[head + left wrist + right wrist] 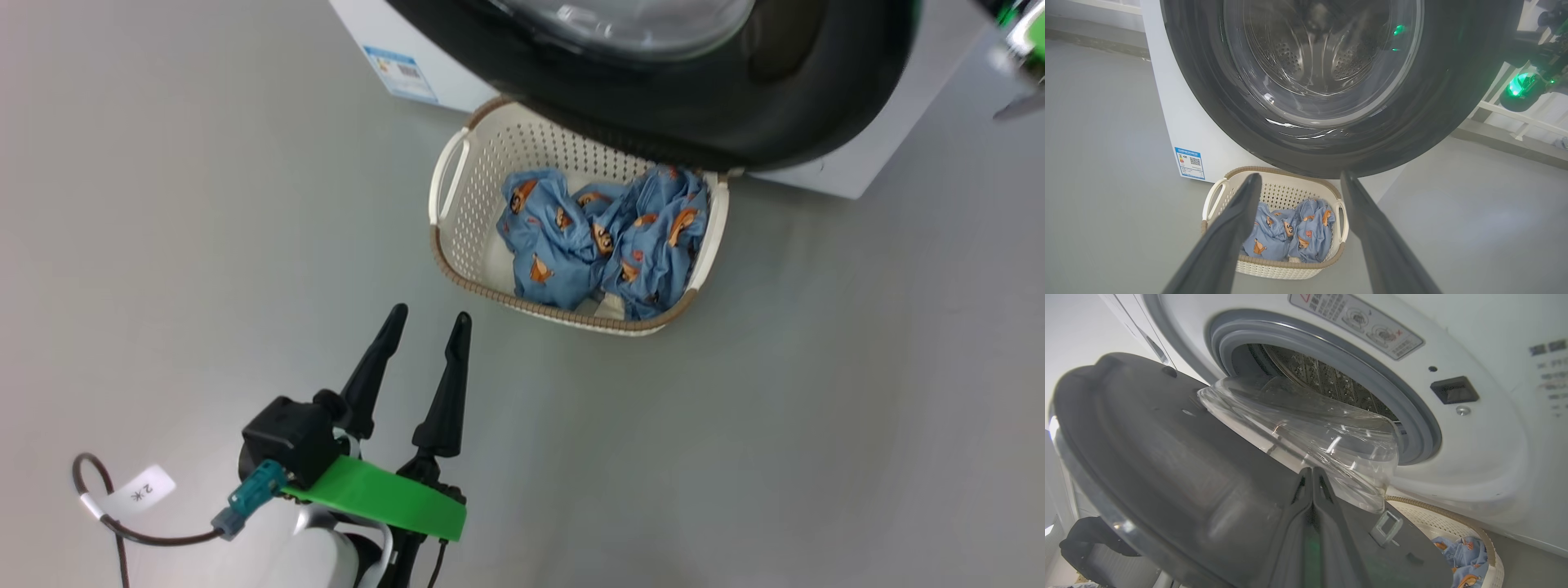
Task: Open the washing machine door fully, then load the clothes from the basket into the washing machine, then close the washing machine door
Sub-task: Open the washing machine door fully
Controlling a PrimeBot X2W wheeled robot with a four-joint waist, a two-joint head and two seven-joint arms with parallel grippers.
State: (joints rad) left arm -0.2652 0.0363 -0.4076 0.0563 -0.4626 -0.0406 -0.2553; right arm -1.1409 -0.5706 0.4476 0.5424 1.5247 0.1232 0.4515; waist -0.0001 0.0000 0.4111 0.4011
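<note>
Door half-open over basket | right fingers clenched empty, tips at its inner face, nearer arm | left fingers spread, empty, pointing at basket | clothes inside

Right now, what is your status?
Left hand open, empty. Right hand shut, at inner side of door. Door partly open, overhanging basket. Clothes in basket.

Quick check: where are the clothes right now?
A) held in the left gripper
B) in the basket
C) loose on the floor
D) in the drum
B: the clothes lie bunched inside the basket, and the left gripper is open and empty, short of the basket's near rim.
</note>
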